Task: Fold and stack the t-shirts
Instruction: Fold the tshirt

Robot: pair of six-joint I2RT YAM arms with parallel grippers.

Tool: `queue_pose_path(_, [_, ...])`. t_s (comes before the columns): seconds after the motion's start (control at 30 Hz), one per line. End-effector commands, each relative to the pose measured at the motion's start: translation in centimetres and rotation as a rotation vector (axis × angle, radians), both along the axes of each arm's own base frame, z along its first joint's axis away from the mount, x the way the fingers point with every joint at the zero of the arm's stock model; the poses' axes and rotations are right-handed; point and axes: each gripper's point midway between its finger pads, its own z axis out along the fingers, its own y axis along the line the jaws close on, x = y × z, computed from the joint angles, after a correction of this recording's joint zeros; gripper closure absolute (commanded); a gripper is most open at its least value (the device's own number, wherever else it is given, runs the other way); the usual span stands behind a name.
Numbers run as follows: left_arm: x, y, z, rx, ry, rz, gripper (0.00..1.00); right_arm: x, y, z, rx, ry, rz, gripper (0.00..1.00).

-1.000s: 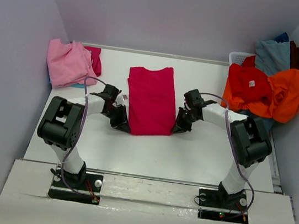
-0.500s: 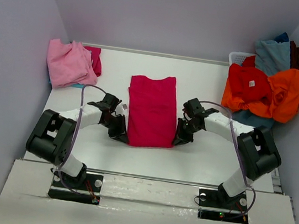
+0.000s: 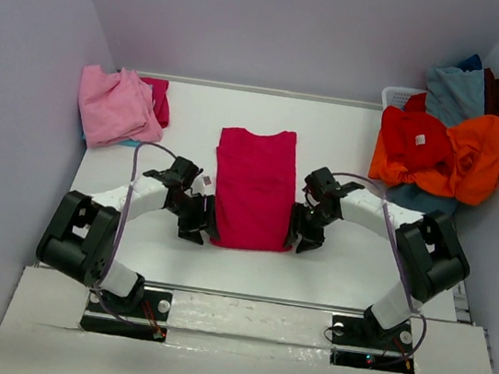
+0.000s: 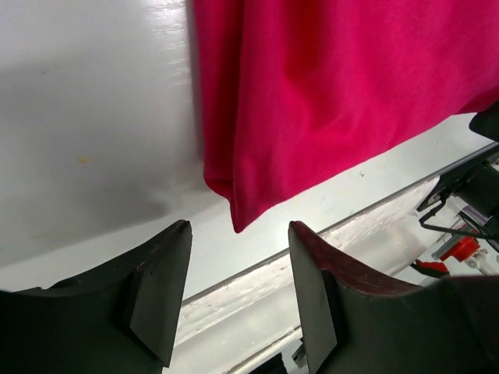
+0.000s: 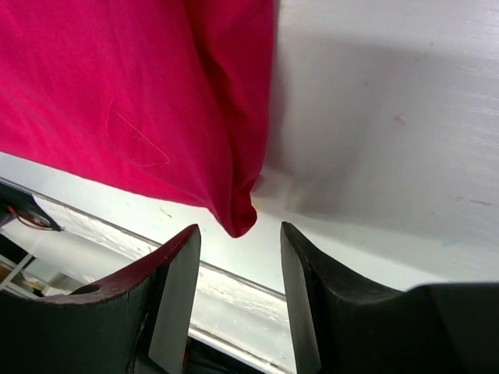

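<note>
A crimson-magenta t-shirt (image 3: 252, 187) lies folded in a long strip in the middle of the table. My left gripper (image 3: 198, 226) is at its near left corner, jaws open, and that corner (image 4: 238, 214) hangs free just ahead of the fingertips. My right gripper (image 3: 304, 236) stands open at the near right corner (image 5: 240, 220), nothing between its fingers. A light pink t-shirt (image 3: 114, 105) lies on a magenta one (image 3: 158, 98) at the far left. Orange (image 3: 482, 155), red (image 3: 414, 140) and grey-blue (image 3: 455, 93) t-shirts are heaped at the far right.
A white basket (image 3: 400, 97) holds the heap at the far right. A raised white ledge (image 3: 251, 308) runs along the near table edge by the arm bases. Grey walls close in the table on three sides.
Both grippers were shut on the near corners of the crimson-magenta t-shirt and dragged it toward the near edge; now both have opened and let the corners go.
</note>
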Motion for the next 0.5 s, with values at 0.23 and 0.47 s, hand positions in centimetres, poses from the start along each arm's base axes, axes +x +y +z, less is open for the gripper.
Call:
queue_pose_path(0.23, [3.8,-0.2,5.4,0.028,-0.155,0.014,0.34,3.2,0.9,3.7,-0.012,-0.119,0.013,0.48])
queue_pose_path(0.47, [8.4,-1.4,7.5,0.019,-0.21,0.022,0.34,7.1,2.3,5.5,-0.031,-0.195,-0.025,0.48])
